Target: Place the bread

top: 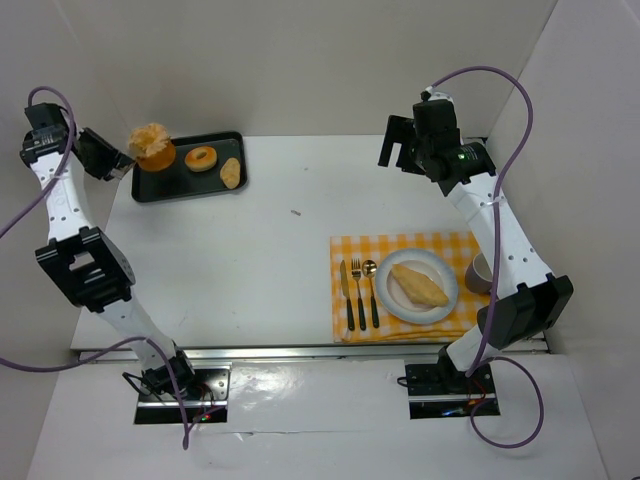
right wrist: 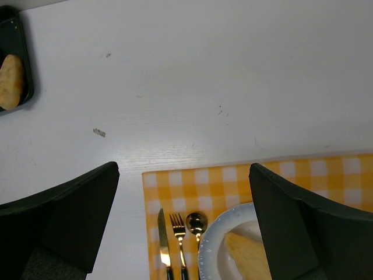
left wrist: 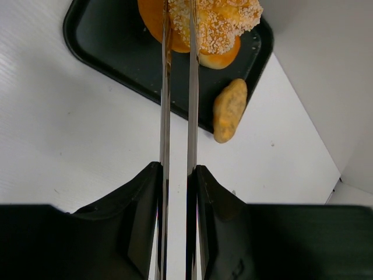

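Blades of the left gripper (left wrist: 178, 23) are pinched narrow on the crumbed bread (left wrist: 221, 23), holding it just above the black tray (left wrist: 105, 52), presumably to clear its rim. To the right of the blades, a flat roll (left wrist: 229, 111) lies at the tray's edge. Well off to the right, the right gripper (right wrist: 183, 168) hangs spread wide and empty near the plate (right wrist: 213, 251), where I'd guess the bread belongs.

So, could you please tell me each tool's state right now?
Left tool: closed on the crumbed bread.
Right tool: open, empty.
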### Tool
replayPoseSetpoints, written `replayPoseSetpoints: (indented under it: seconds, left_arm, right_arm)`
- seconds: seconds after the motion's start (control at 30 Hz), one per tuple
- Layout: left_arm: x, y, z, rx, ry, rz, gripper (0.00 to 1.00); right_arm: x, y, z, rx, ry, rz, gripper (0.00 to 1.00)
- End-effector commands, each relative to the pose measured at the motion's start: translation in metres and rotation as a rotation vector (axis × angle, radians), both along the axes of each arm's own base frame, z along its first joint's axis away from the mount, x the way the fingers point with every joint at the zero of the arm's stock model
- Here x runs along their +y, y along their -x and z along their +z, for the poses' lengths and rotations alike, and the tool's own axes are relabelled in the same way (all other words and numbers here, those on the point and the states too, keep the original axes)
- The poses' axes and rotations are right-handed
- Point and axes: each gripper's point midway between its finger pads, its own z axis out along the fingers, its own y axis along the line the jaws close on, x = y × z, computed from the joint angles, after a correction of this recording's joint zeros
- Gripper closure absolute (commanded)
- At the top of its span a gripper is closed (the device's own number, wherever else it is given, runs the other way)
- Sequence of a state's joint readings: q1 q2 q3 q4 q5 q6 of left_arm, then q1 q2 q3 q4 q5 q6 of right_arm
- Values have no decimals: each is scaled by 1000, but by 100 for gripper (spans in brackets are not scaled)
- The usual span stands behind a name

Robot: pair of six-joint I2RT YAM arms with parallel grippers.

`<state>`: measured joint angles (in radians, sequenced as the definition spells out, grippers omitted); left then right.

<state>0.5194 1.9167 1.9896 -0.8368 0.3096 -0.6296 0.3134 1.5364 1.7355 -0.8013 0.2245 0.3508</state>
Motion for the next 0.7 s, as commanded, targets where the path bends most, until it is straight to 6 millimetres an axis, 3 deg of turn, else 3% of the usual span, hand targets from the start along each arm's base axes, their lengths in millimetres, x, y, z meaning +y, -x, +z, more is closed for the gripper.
replayPoseSetpoints:
  seconds: [0.0, 0.03, 0.13, 0.17, 0.2, 0.27, 0.3, 0.37, 0.4, 0.5, 0.53, 0.6, 0.67]
  left_arm:
    - [-16, 3, 86, -221, -75, -77, 100]
    - [-21, 8, 95, -241, -78, -87, 100]
    - [-63, 16, 94, -238, -56, -176, 100]
    - [-85, 24, 104, -262, -68, -227, 100]
    - [-123, 26, 94, -236, -56, -310, 100]
    - [-164, 35, 90, -217, -56, -399, 100]
    - [-202, 42, 93, -225, -59, -480, 100]
    - [-242, 58, 76, -175, -1, -569, 100]
    - [-282, 71, 73, -163, 38, -664, 100]
    - [-339, 100, 57, -111, 98, -791, 100]
    - [-366, 120, 49, -74, 125, -854, 100]
    - [-398, 140, 46, -80, 147, -950, 100]
    - [-413, 155, 44, -74, 172, -1011, 100]
  right_arm:
    - [-1, -5, 26, -83, -30, -10, 0]
    - [-1, -5, 26, -83, -30, -10, 0]
    - [-4, -6, 26, -86, -20, -25, 0]
    - [-6, -6, 26, -88, -7, -28, 0]
    - [-8, -6, 27, -90, 0, -38, 0]
    - [-11, -5, 35, -110, 7, -41, 0]
    - [-15, -6, 40, -125, 14, -61, 0]
    - [-19, -1, 52, -149, 22, -69, 0]
    - [-24, -1, 58, -165, 29, -92, 0]
    - [-34, 7, 73, -205, 23, -143, 0]
    - [-37, 13, 82, -228, 10, -159, 0]
    - [-41, 18, 90, -256, -2, -178, 0]
    - [-49, 27, 106, -301, -8, -203, 0]
